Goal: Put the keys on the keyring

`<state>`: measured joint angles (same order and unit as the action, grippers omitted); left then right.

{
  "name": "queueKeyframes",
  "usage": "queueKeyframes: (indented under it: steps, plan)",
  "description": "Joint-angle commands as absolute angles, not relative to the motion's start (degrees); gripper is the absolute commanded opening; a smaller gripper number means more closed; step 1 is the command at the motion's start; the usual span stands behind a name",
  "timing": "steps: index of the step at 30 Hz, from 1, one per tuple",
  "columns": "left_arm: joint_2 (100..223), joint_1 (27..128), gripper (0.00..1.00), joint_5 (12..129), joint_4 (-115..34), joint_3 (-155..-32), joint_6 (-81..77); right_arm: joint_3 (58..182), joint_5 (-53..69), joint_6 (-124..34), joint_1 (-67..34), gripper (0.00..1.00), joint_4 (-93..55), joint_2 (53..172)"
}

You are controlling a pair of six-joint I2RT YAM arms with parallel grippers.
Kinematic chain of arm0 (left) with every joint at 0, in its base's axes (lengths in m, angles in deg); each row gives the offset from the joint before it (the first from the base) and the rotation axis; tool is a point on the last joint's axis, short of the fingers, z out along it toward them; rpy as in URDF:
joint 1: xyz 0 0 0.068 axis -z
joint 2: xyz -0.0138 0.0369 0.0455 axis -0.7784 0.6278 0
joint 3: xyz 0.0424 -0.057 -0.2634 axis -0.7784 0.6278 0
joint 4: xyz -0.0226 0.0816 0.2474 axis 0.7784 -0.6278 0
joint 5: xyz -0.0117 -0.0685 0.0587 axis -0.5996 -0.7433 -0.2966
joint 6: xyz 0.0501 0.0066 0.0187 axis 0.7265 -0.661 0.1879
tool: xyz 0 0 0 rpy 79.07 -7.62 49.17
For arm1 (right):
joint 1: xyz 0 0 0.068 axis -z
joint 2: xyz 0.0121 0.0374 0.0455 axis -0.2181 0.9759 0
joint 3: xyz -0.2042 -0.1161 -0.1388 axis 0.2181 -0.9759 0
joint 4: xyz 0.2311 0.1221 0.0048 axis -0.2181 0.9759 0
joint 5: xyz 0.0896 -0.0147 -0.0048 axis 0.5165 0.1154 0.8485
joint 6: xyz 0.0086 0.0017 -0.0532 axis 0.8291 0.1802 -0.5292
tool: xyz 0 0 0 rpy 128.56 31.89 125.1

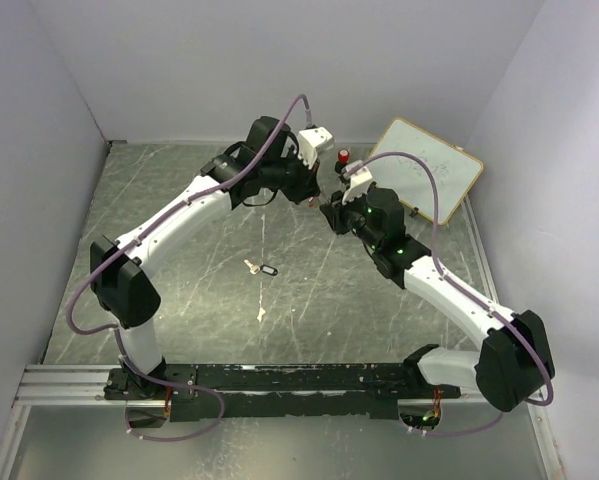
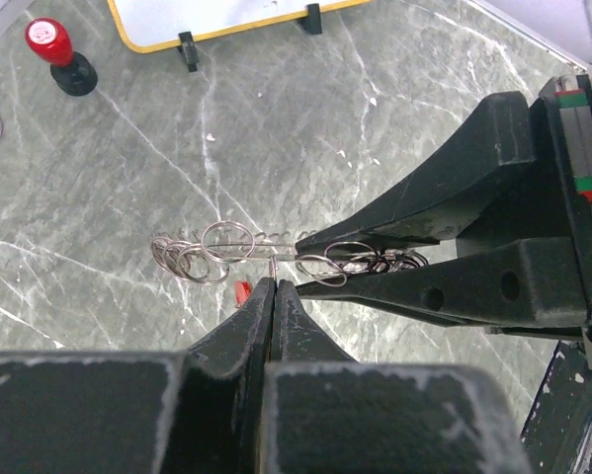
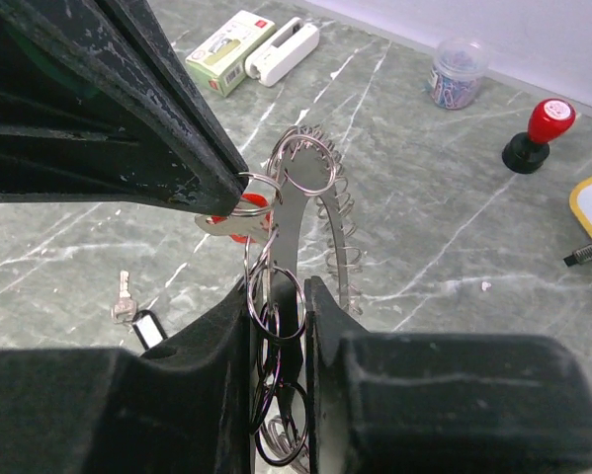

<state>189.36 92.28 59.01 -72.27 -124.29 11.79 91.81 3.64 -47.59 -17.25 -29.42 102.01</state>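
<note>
Currently both tools meet nose to nose above the table (image 1: 199, 300). The left gripper (image 2: 274, 286) is clenched tight, its two fingers pressed flat together. The red-headed key (image 3: 238, 209) sits right at its tip, pinched there by the silver part with the red head sticking out to one side. The right gripper (image 3: 278, 291) faces it, jaws drawn in narrow on the keyring (image 3: 340, 232), whose thin metal band and a cluster of small wire loops pass up between its fingers. The rest of the ring arcs away beyond those fingertips and reaches the left tool's tip, just beside the key held there. The black-tagged key (image 3: 149, 326) lies flat on the table, below and off to one side of the right gripper, well apart from both tools and from the ring
</note>
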Motion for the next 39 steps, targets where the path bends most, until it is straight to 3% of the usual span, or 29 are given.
queueKeyframes:
  steps: [1, 5, 8, 10, 13, 18, 39]
  plan:
    - [190.81, 92.7, 0.07, 55.48, -79.4, -127.63, 13.9, 93.62, 0.59, -49.7, -17.1, 0.02, -29.82, 99.99]
    - [192.12, 92.48, 0.07, 55.01, -81.72, -129.29, 15.71, 93.58, 0.89, -48.08, -17.11, 0.37, -28.04, 97.54]
    - [192.68, 92.21, 0.07, 53.51, -83.32, -130.33, 17.5, 91.91, 0.62, -47.69, -17.04, 0.54, -28.77, 93.3]
    - [193.0, 92.11, 0.07, 52.87, -84.58, -131.17, 18.52, 91.26, 0.79, -47.75, -17.02, 0.6, -29.03, 90.51]
    - [193.33, 91.49, 0.07, 51.14, -86.25, -132.27, 20.19, 90.65, 1.22, -48.38, -16.92, 0.57, -29.05, 88.09]
    - [193.65, 90.6, 0.07, 48.52, -88.48, -133.67, 22.43, 90.59, 4.66, -52.23, -16.93, 0.4, -27.79, 88.49]
    - [193.14, 90.31, 0.07, 42.36, -92.21, -135.28, 27.77, 89.24, 17.16, -57.3, -16.93, 0.37, -31.52, 94.98]
